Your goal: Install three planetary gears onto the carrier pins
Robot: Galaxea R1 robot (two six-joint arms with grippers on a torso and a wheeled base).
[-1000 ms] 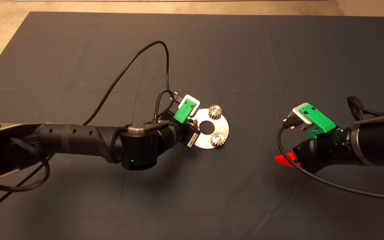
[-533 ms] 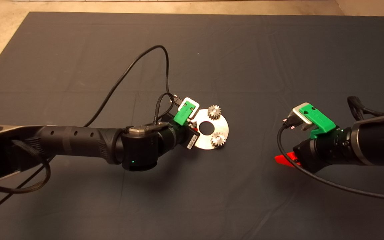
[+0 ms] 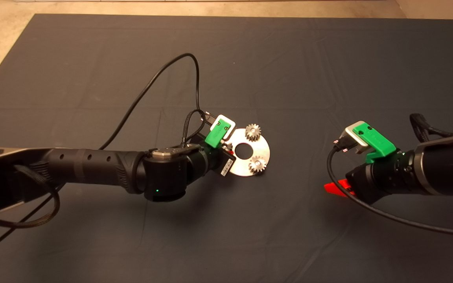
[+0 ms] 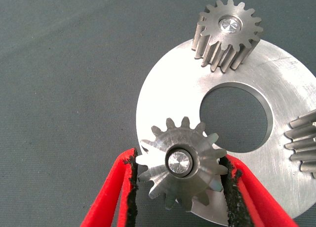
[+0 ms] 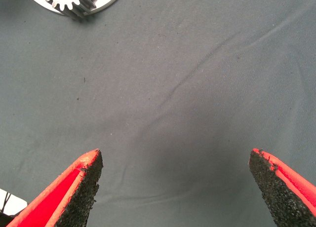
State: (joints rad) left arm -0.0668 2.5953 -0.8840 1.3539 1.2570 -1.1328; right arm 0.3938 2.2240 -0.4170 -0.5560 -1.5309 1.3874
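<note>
The shiny round disc (image 3: 264, 148) lies on the dark mat (image 3: 289, 59), and it is the thing to look from. Two small gears already sit on their pins on the disc. One gear (image 3: 253, 132) is at the far edge of the disc, and one gear (image 3: 257, 164) is at the near edge. In the left wrist view a silver pin top (image 4: 230, 23) shows through the hole of the far gear, so that gear is on.

The third gear (image 4: 181, 167) is on the side of the disc where the left arm comes in. A pin top (image 4: 178, 163) shows in its hole too, so it looks slipped over the last pin. It seems a bit tipped, so I think it may not be all the way down yet.

The left gripper (image 4: 178, 185) is right there at the disc, and its two red fingers (image 4: 122, 187) hug the third gear from both sides.

The right gripper (image 5: 175, 182) waits over bare mat, well apart from the disc, with its fingers spread wide and nothing between them.

So the job looks almost done. What is left, I think, is to let go of the last gear and check that it sits flat.
</note>
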